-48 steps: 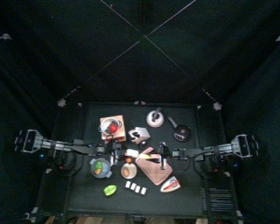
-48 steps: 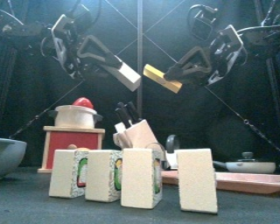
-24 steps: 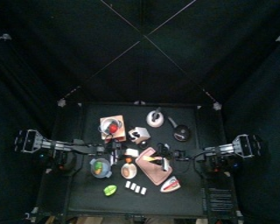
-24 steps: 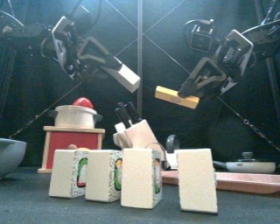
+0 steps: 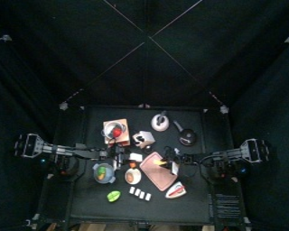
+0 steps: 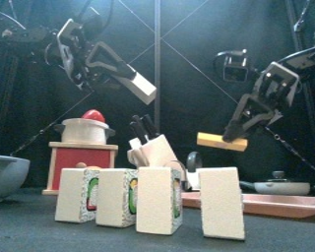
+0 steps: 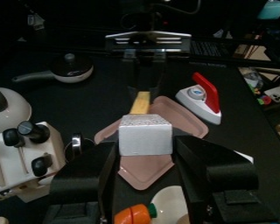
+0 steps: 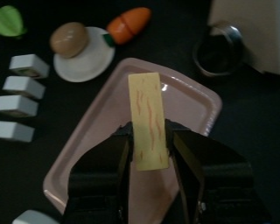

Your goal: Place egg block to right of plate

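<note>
My right gripper [image 6: 236, 135] is shut on the egg block [image 6: 222, 144], a flat slab that sticks out level from the jaws. In the right wrist view the egg block [image 8: 146, 114] shows its yellow face with red wavy lines and hangs over the pale-pink plate [image 8: 192, 107]. In the front view the plate [image 6: 285, 205] lies low at the right, below and right of the block. High at the left, my left gripper [image 6: 131, 79] is shut on a white cube block [image 7: 145, 136]. That cube hangs to the left of the plate [image 7: 143, 171].
Several white blocks [image 6: 154, 200] stand upright along the front edge. A white pot on a toy stove [image 6: 86, 130] and a grey bowl [image 6: 5, 175] are at the left. A black pan [image 6: 282, 184] sits behind the plate. A carrot [image 8: 130, 24] lies to the left of the plate.
My right gripper has swung down and to the right with its block, away from the left gripper, and now hangs low over the plate. The left arm has stayed where it was.
</note>
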Robot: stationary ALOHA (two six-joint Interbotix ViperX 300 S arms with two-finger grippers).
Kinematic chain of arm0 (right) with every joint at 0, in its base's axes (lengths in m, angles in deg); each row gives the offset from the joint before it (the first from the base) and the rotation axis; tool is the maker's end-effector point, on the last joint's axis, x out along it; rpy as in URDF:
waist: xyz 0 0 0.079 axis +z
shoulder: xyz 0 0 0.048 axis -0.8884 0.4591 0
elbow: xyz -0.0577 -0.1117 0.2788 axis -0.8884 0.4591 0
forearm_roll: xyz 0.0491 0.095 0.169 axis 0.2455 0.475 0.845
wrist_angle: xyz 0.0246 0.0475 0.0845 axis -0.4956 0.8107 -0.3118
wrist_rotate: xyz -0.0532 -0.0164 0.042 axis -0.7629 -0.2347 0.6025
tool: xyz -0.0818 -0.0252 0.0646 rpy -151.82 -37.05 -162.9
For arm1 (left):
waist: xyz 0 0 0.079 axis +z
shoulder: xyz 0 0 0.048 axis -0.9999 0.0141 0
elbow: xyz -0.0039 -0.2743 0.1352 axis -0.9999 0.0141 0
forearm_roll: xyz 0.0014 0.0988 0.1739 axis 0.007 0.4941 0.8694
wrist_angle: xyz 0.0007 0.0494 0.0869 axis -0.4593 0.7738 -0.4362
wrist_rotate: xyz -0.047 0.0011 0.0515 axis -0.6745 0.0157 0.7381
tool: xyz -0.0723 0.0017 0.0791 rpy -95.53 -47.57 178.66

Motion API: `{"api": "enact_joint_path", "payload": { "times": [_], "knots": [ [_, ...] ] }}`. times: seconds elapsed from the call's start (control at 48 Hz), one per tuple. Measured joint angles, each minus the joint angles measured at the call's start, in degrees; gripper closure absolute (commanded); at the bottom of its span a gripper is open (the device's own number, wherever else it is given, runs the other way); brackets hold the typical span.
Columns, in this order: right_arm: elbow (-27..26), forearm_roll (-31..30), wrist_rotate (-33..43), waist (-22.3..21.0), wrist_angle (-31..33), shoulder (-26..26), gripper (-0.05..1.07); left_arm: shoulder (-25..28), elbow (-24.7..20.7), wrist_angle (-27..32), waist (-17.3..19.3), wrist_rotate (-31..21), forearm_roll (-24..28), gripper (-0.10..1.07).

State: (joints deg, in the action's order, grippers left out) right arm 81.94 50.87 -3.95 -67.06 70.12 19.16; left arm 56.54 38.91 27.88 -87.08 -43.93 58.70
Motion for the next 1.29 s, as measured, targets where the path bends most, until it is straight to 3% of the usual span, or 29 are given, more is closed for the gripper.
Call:
{"api": "enact_joint_path", "payload": {
  "times": [0.292,0.958,1.292],
  "knots": [
    [2.90,8.44,0.00,-5.98,-0.09,-1.85,0.46,-0.09,0.18,0.00,0.09,0.00,-0.09,0.43],
    [6.42,24.43,0.18,-10.90,0.70,-5.98,0.46,0.00,0.53,0.00,0.09,0.00,-0.18,0.43],
    [6.42,26.46,0.09,-12.57,0.62,-5.98,0.46,0.00,0.53,0.09,0.09,0.00,-0.18,0.43]
  ]
}}
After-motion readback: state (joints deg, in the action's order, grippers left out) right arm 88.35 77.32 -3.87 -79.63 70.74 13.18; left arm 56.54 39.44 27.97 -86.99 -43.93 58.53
